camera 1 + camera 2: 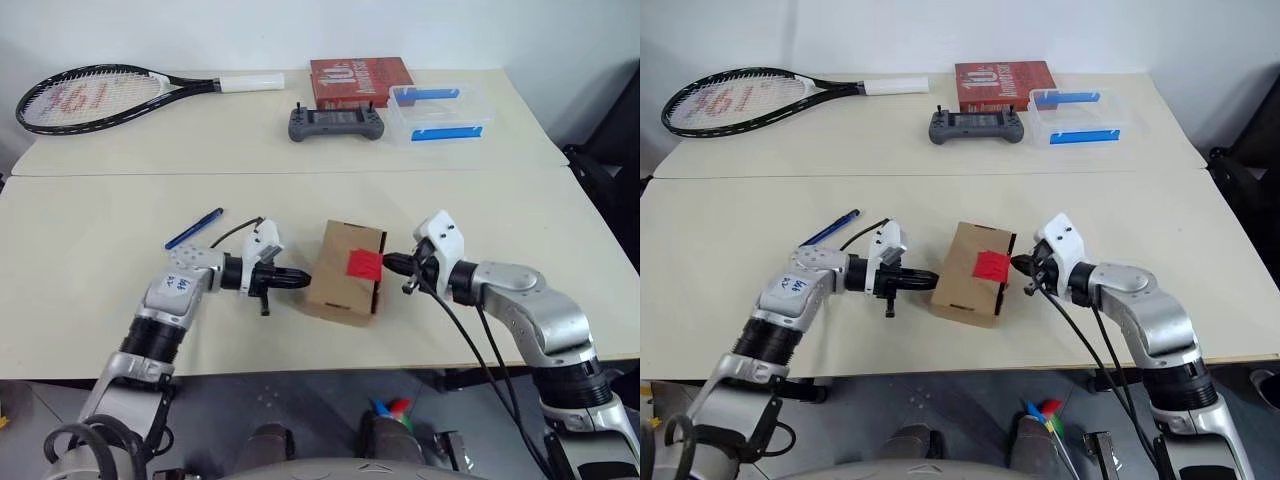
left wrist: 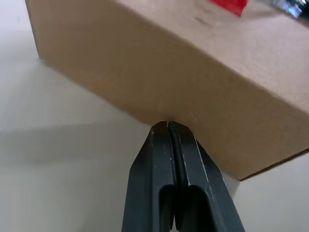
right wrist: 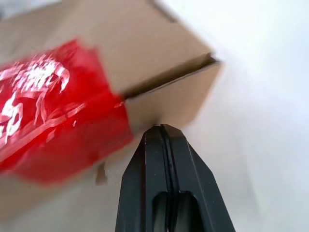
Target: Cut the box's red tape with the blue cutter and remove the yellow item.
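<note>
The brown cardboard box [image 1: 340, 275] lies near the table's front edge, between my two grippers. The red tape [image 1: 364, 264] sits across its flap seam at the box's right side. My left gripper [image 1: 303, 278] is shut and empty, its tips touching the box's left wall [image 2: 193, 96]. My right gripper [image 1: 390, 262] is also shut and empty, its tips at the box's right edge, right beside the red tape [image 3: 53, 111]. The blue cutter [image 1: 194, 228] lies on the table behind my left arm, apart from both grippers. The yellow item is hidden.
At the back of the table lie a tennis racket [image 1: 110, 96], a grey game controller [image 1: 337, 124], a red printed box [image 1: 360, 79] and a clear container with blue clips [image 1: 440, 112]. A seam [image 1: 300, 172] between two tabletops runs across the middle.
</note>
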Robot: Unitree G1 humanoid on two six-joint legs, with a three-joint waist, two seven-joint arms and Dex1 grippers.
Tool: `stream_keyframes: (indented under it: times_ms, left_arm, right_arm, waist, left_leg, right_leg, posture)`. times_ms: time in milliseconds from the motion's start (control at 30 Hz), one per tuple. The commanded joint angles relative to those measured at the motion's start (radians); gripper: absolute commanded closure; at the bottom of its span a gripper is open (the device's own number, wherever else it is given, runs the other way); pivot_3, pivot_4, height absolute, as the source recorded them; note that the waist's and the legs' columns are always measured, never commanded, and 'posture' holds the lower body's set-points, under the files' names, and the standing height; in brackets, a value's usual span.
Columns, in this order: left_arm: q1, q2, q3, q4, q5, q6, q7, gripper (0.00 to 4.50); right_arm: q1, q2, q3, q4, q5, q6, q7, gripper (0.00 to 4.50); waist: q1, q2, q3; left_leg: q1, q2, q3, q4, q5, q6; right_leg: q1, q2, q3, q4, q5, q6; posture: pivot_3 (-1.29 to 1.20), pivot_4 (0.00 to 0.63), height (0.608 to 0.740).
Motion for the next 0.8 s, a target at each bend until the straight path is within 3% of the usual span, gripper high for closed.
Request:
stream_keyframes:
  times_ms: [33,367,533,633,733,800]
  left_arm:
    - [0.061,-0.058,0.011,-0.166,-0.042,0.085,0.11,4.46]
    - [0.068,-0.111,-0.005,-0.203,-0.021,0.107,0.247,4.46]
    - [0.075,-0.043,0.09,-0.246,-0.1,0.125,0.212,4.46]
    - [0.115,0.049,0.238,-0.295,-0.21,0.145,0.153,3.88]
    - [0.209,0.182,0.327,-0.329,-0.25,0.122,0.074,3.02]
    - [0.36,0.269,0.46,-0.301,-0.22,0.019,0.04,2.51]
  right_arm:
    - [-0.059,-0.01,0.004,0.097,-0.026,-0.084,0.067,4.5]
    - [-0.221,0.037,0.071,0.39,-0.119,-0.257,0.2,4.5]
    - [-0.22,-0.017,0.029,0.408,-0.134,-0.354,0.265,4.5]
    - [-0.14,-0.1,-0.083,0.304,-0.028,-0.331,0.365,4.33]
    - [-0.058,-0.162,-0.162,0.244,0.019,-0.37,0.419,3.59]
    - [0.009,-0.165,-0.292,0.17,0.15,-0.321,0.428,3.06]
  waist:
    - [-0.002,0.0,0.0]
    - [-0.005,0.0,0.0]
    - [-0.005,0.0,0.0]
    - [-0.003,0.0,0.0]
    - [-0.004,0.0,0.0]
    - [-0.01,0.0,0.0]
  left_leg:
    - [0.0,0.0,0.0,0.0,0.0,0.0]
    - [0.001,0.0,0.001,0.0,0.0,0.0]
    - [0.001,0.0,0.001,0.0,0.0,0.0]
    - [0.0,0.0,0.0,-0.001,0.0,0.0]
    - [0.0,0.001,0.0,-0.002,0.0,0.0]
    - [0.001,0.0,0.001,-0.003,0.0,0.0]
  right_leg:
    - [0.0,0.0,0.0,0.0,0.0,0.0]
    - [0.0,0.0,0.001,0.0,0.0,0.0]
    - [0.0,0.0,0.001,0.0,0.0,0.0]
    - [0.0,0.0,0.0,0.0,0.0,0.0]
    - [0.0,0.0,-0.001,-0.001,0.0,0.0]
    - [0.0,0.0,0.0,-0.001,0.0,0.0]
  posture:
    - [0.0,0.15,0.74]
    - [0.0,0.15,0.74]
    - [0.0,0.15,0.74]
    - [0.0,0.15,0.74]
    - [0.0,0.15,0.74]
    - [0.0,0.15,0.74]
